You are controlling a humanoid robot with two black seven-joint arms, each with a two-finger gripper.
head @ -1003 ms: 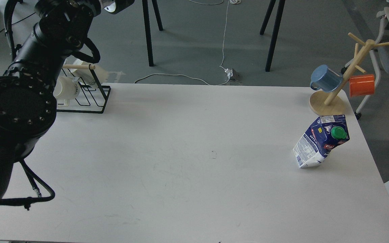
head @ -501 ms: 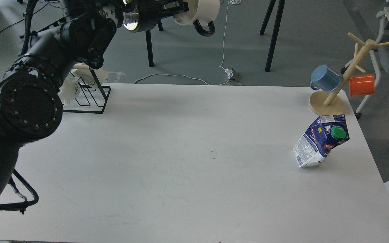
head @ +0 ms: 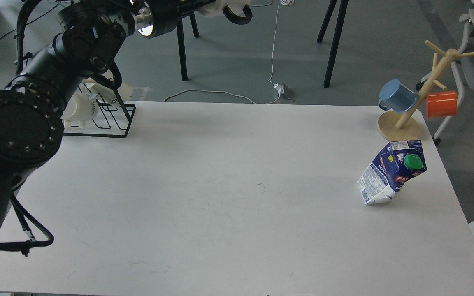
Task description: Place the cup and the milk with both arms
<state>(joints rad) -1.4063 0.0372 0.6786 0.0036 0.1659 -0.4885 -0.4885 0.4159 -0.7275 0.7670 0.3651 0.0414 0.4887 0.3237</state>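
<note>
My left arm reaches up from the left, and its gripper (head: 206,5) is at the top edge, high above the table's far side. It is shut on a white cup (head: 217,9) with a black handle (head: 237,15). Most of the cup is cut off by the top edge. A blue and white milk carton (head: 391,172) with a green cap (head: 413,161) stands upright at the right of the white table (head: 220,205), far from the gripper. My right arm is out of view.
A black wire rack (head: 111,119) with white cups (head: 80,111) stands at the table's back left, partly behind my arm. A wooden cup tree (head: 399,125) at the back right holds a blue cup (head: 395,95) and an orange cup (head: 440,104).
My left arm swung its gripper into view with the white cup, then moved it slightly up and left in the picture, so the cup is now mostly cut off. The milk carton has not moved.
</note>
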